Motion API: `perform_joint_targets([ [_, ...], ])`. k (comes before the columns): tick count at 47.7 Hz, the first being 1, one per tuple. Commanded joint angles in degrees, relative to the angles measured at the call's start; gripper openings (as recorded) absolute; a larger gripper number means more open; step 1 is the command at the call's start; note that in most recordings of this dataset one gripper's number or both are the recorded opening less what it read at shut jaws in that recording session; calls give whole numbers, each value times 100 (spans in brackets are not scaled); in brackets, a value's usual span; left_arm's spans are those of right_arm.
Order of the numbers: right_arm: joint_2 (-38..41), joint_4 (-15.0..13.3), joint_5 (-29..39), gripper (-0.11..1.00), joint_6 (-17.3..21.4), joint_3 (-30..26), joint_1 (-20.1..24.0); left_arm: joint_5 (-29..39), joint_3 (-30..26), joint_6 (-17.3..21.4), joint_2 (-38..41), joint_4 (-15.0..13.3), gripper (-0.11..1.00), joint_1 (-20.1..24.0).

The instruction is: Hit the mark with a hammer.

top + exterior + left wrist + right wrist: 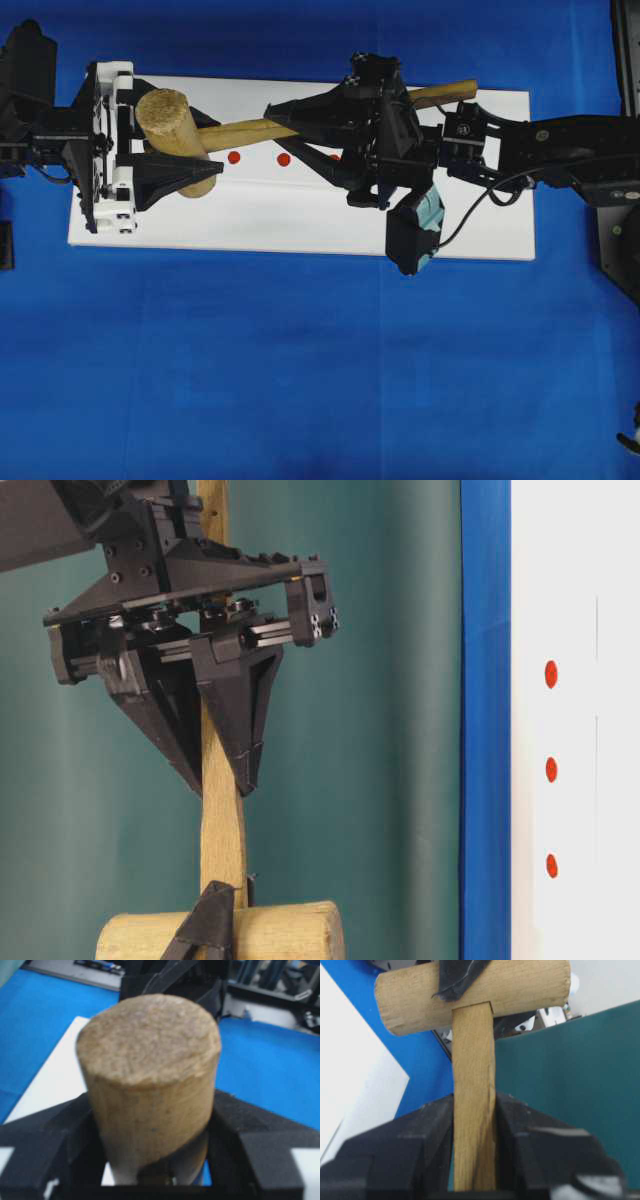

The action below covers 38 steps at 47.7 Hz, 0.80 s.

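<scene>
The hammer (178, 125), a light wooden mallet, hangs above the white board (300, 225) with its head on the left and its handle running right. My left gripper (218, 146) is shut on the thick head (150, 1060), one finger (50, 1145) pressing each side. My right gripper (285, 130) is shut on the handle (472, 1060), which stands between its fingers (425, 1145). Red marks (234, 157) (284, 159) lie in a row on the board under the handle; a third is partly hidden by the right gripper. In the table-level view the marks (551, 770) are apart from the hammer (222, 830).
The board lies on a blue cloth (300, 380). Black equipment (620, 250) stands at the right edge of the table. The right arm (560, 150) reaches in from the right over the board. A green backdrop (390, 730) stands behind the scene.
</scene>
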Motion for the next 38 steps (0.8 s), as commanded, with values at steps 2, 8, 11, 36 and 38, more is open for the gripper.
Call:
perform_joint_targets([
  [2, -211, 0, -88, 9, 18, -211, 35, -9, -35, 62, -97, 26, 44, 9],
  [8, -211, 0, -62, 9, 18, -220, 26, -18, -9, 62, -123, 26, 44, 9],
  [11, -220, 9, -9, 9, 18, -229, 26, -18, -9, 62, -132, 26, 44, 9],
  [36, -237, 97, 369, 79, 114, -220, 44, -18, 62, 97, -299, 26, 44, 9],
  [38, -264, 229, 404, 89, 193, -211, 79, -18, 79, 105, -325, 35, 44, 9],
])
